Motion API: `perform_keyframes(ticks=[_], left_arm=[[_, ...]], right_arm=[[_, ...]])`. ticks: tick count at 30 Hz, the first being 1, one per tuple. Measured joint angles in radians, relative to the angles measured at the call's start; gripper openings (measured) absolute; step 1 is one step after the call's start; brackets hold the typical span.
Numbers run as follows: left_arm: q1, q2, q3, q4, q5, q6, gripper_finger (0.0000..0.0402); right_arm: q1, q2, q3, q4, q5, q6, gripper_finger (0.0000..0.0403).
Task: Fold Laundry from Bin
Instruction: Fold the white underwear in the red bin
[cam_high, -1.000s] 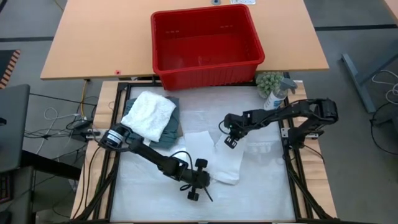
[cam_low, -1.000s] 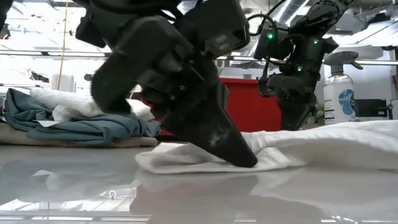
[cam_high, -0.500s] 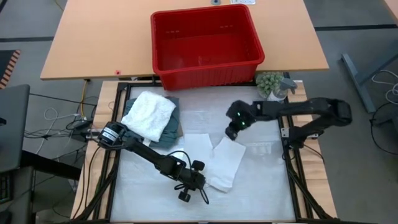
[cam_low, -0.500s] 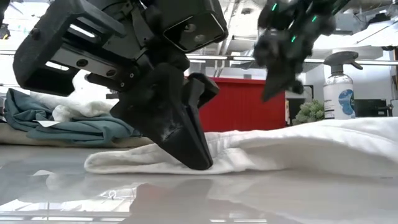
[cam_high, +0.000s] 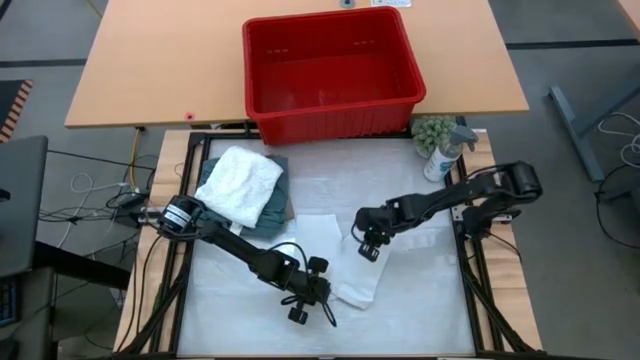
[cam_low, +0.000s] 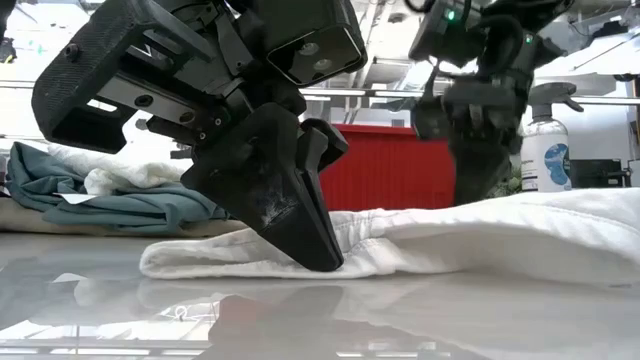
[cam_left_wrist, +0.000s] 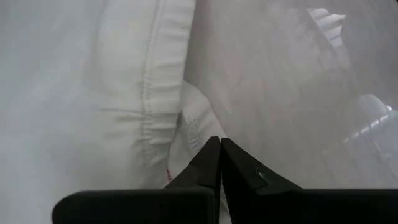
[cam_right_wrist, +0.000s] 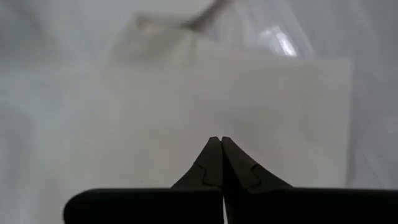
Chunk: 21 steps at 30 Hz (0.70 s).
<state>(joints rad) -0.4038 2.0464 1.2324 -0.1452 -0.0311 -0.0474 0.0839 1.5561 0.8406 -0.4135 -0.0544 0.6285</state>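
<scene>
My left claw (cam_high: 312, 296) is clenched, tips pressed together, and bears down on the near end of the white garment (cam_high: 362, 262), not far from the worktop's (cam_high: 420, 310) near edge. In the left wrist view the closed tips (cam_left_wrist: 219, 149) sit against a stitched hem of the same white garment (cam_left_wrist: 124, 93). My right claw (cam_high: 368, 243) is likewise clenched, grasping nothing, its tips at the garment's middle, just above or on the cloth; I cannot tell which. The garment lies flat at the worktop's centre. Toward the far left corner, a folded white towel (cam_high: 240, 183) rests on a teal-green garment (cam_high: 276, 205). A spray bottle (cam_high: 440, 160) stands at the far right corner. Beyond the far edge stands the red bin (cam_high: 330, 75).
</scene>
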Motion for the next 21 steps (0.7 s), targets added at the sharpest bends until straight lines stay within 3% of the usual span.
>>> perform_keyframes(ticks=[10,21], left_arm=[[-0.002,0.0,0.0,-0.003,0.016,-0.005,0.0],[-0.019,-0.004,0.003,-0.071,0.106,0.0,0.0]], right_arm=[[-0.019,0.115,0.006,-0.015,0.001,-0.06,0.0016],[-0.194,0.128,0.004,-0.02,0.027,-0.117,0.0016]])
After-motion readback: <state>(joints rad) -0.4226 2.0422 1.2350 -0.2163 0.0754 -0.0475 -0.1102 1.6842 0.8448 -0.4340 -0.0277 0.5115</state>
